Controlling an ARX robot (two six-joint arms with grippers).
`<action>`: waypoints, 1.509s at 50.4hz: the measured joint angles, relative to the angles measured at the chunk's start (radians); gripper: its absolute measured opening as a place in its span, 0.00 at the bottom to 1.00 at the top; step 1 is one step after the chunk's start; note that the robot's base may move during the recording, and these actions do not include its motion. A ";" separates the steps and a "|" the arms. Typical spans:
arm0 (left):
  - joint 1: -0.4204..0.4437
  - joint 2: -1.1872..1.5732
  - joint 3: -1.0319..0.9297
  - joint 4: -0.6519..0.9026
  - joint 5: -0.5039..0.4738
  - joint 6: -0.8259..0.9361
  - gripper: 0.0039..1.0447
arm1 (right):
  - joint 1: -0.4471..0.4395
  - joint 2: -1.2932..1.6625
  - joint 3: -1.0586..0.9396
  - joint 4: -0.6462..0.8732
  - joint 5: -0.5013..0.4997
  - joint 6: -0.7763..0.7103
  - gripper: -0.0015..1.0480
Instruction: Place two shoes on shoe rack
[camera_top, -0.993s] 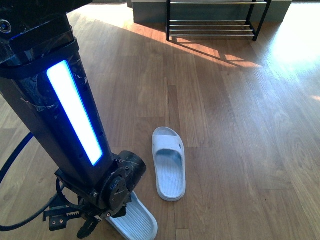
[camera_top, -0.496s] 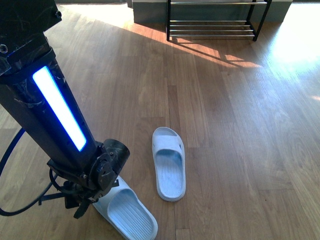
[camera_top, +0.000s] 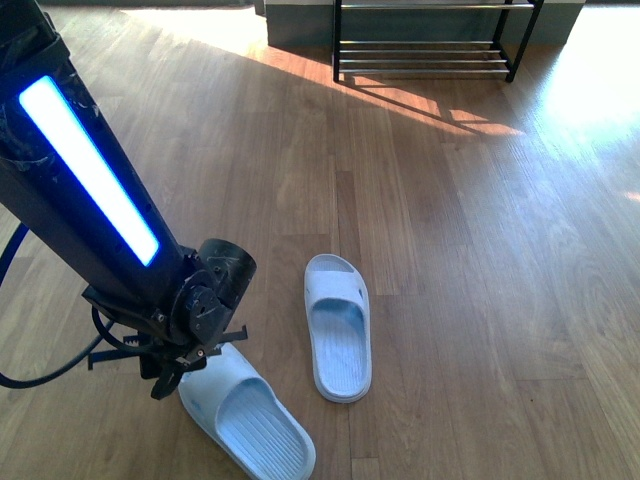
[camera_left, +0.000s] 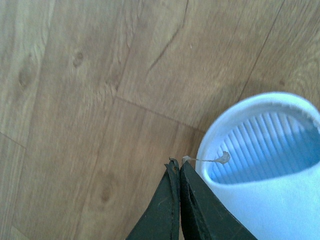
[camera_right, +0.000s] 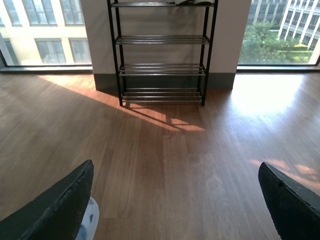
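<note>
Currently the left gripper is seen pinched closed and empty, just beside the near-left pale-blue moulded plastic slide on the wooden floor. The right gripper is spread wide. The slide is judged light, bendy and slick, so a grasp on the strap is advised.

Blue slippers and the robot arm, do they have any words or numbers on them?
None readable. The slide by the left end effector and the other slide are plain; the left arm shows only a glowing strip; the shoe rack has no label.
</note>
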 joint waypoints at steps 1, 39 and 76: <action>-0.002 0.000 -0.001 -0.004 0.003 -0.003 0.01 | 0.000 0.000 0.000 0.000 0.000 0.000 0.91; -0.257 0.027 -0.043 -0.083 0.114 -0.286 0.92 | 0.000 0.000 0.000 0.000 0.000 0.000 0.91; -0.191 0.127 0.090 -0.196 -0.041 -0.365 0.82 | 0.000 0.000 0.000 0.000 0.000 0.000 0.91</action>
